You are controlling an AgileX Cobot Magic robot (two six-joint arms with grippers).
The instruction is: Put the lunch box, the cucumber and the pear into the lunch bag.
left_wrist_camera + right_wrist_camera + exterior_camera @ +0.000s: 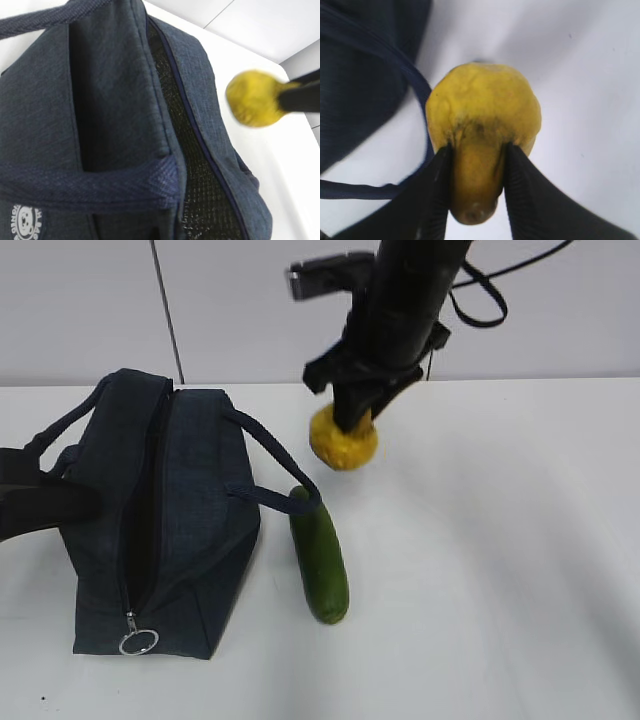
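1. The right gripper point(475, 192) has its jaws clamped on the narrow neck of the pear point(482, 125), one dark jaw on each side, with the brownish stem end between them.
2. In the exterior view the pear point(344, 440) hangs under the black right arm point(400, 310) to the right of the lunch bag point(190, 530); it is held up clear of the white bench point(500, 570).
3. The lunch bag sits on the left of the bench, its long top zipper undone and the opening facing up; the metal ring pull point(138, 642) lies at the near end.
4. The left wrist view looks down into the open bag point(100, 100), showing black mesh lining point(185, 150) inside, with the pear point(255, 98) blurred beyond it.
5. The cucumber point(319, 555) lies on the bench just beside the bag's right side, its far end under one rope-like handle point(275, 460).
6. The left gripper point(40, 502) shows only as a dark shape at the bag's left edge; its jaws are together, though the pictures do not show whether fabric is pinched between them.
7. The lunch box does not show in any view.
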